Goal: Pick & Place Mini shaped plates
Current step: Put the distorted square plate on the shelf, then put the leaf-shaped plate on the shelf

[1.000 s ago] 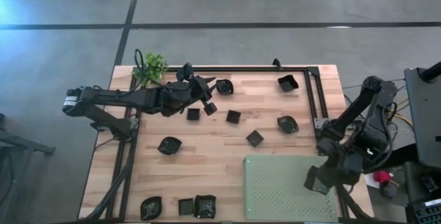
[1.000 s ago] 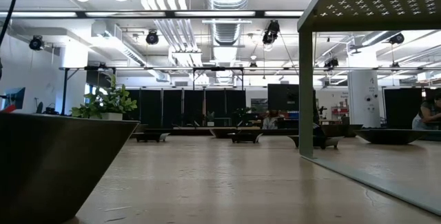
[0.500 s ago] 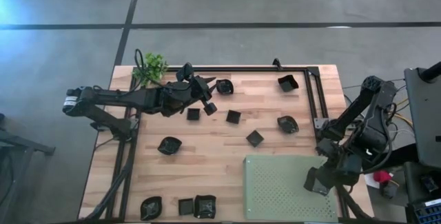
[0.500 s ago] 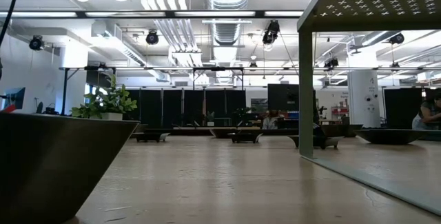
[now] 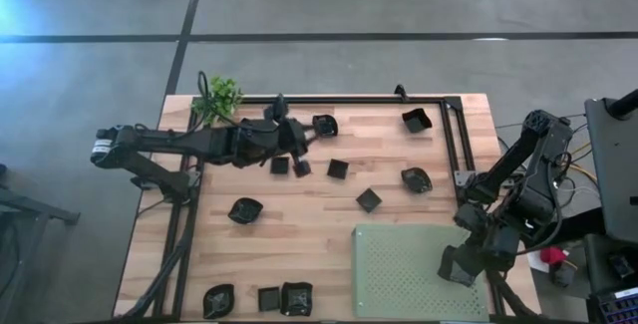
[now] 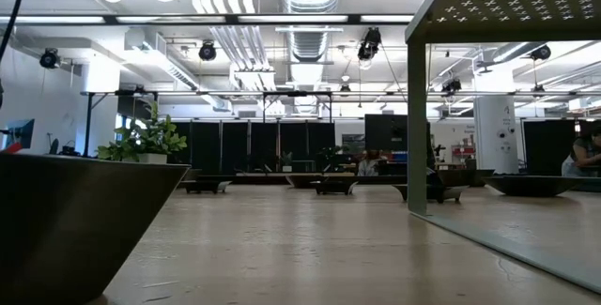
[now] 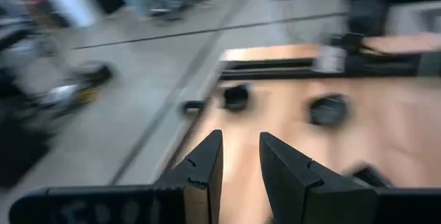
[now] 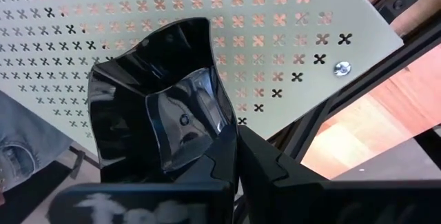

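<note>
High view showed ten small dark plates on the table: seven scattered over the far and middle wood, among them one at the far right corner (image 5: 416, 120) and one at mid-left (image 5: 245, 209), and three in a row at the near left edge (image 5: 261, 299). One green raised shelf lay at the near right, and one plant (image 5: 218, 97) stood at the far left corner. The left arm stretched high across the far left of the table, its left gripper (image 5: 297, 145) above the plates near the far rail; in its wrist view the fingers (image 7: 203, 165) stood a narrow gap apart with nothing between them. The right arm was folded at the table's near right edge, its right gripper (image 8: 238, 162) above the shelf, clamped on a glossy black plate (image 8: 165, 107).
</note>
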